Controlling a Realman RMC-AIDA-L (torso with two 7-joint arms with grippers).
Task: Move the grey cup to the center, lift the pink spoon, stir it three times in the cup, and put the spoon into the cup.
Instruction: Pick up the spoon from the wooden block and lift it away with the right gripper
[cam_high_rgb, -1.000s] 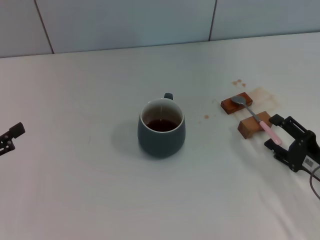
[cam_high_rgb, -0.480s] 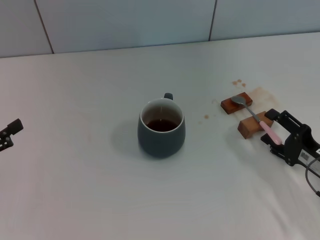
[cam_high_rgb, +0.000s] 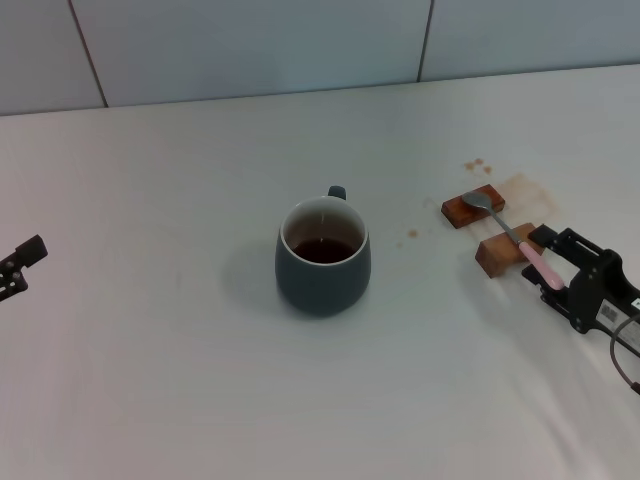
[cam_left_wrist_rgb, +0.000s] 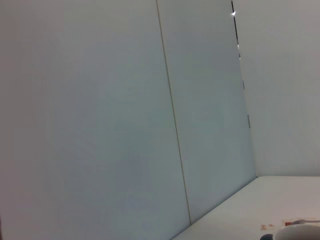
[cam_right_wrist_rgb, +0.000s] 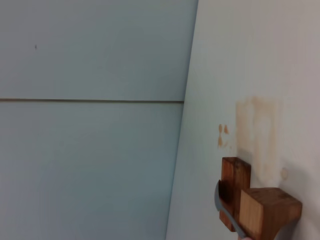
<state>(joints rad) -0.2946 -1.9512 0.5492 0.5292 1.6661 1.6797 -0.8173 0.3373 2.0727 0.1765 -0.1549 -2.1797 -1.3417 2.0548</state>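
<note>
The grey cup (cam_high_rgb: 322, 258) stands upright in the middle of the table, with brown liquid inside and its handle pointing away from me. The pink spoon (cam_high_rgb: 541, 264) lies across two brown wooden blocks (cam_high_rgb: 497, 252) at the right, its silver bowl (cam_high_rgb: 478, 201) on the far block. My right gripper (cam_high_rgb: 545, 268) is open, with one finger on each side of the pink handle's end. My left gripper (cam_high_rgb: 18, 267) is open and empty at the far left edge, well away from the cup. The right wrist view shows the blocks (cam_right_wrist_rgb: 265, 210) and the spoon's bowl (cam_right_wrist_rgb: 222, 206).
Brown stains (cam_high_rgb: 522, 190) mark the white table behind the blocks, and they also show in the right wrist view (cam_right_wrist_rgb: 256, 130). A tiled wall (cam_high_rgb: 250, 40) runs along the table's far edge. The left wrist view shows mostly wall (cam_left_wrist_rgb: 125, 125).
My right gripper has moved in a little along the pink handle toward the blocks. My left gripper has stayed in place. The cup and spoon have not moved.
</note>
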